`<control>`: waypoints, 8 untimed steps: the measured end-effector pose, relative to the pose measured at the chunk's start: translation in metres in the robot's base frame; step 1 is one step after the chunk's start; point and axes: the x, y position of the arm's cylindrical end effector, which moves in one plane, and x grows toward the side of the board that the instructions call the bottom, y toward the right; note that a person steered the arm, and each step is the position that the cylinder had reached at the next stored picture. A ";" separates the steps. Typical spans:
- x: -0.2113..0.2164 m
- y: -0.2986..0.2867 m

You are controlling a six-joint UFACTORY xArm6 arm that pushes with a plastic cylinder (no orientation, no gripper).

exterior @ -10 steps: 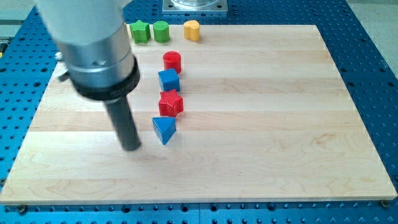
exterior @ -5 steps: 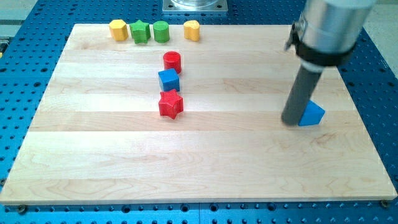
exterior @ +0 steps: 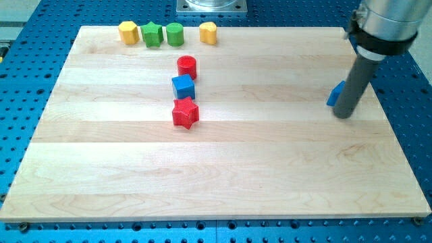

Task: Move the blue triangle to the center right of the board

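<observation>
The blue triangle [exterior: 335, 94] lies near the right edge of the wooden board [exterior: 216, 169], at about mid height. Most of it is hidden behind my rod. My tip [exterior: 343, 113] rests on the board just right of and below the triangle, touching it or very close.
A red cylinder [exterior: 187, 67], a blue cube [exterior: 183, 87] and a red star [exterior: 185, 113] form a column left of centre. Along the view's top edge stand a yellow block [exterior: 128, 32], a green star [exterior: 152, 33], a green cylinder [exterior: 175, 33] and a yellow block [exterior: 208, 32].
The blue triangle went from left of centre to the right side of the board, then slightly up. My tip moved with it and now stands on its right side.
</observation>
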 end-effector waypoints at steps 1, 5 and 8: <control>0.051 -0.039; -0.025 0.070; -0.026 0.008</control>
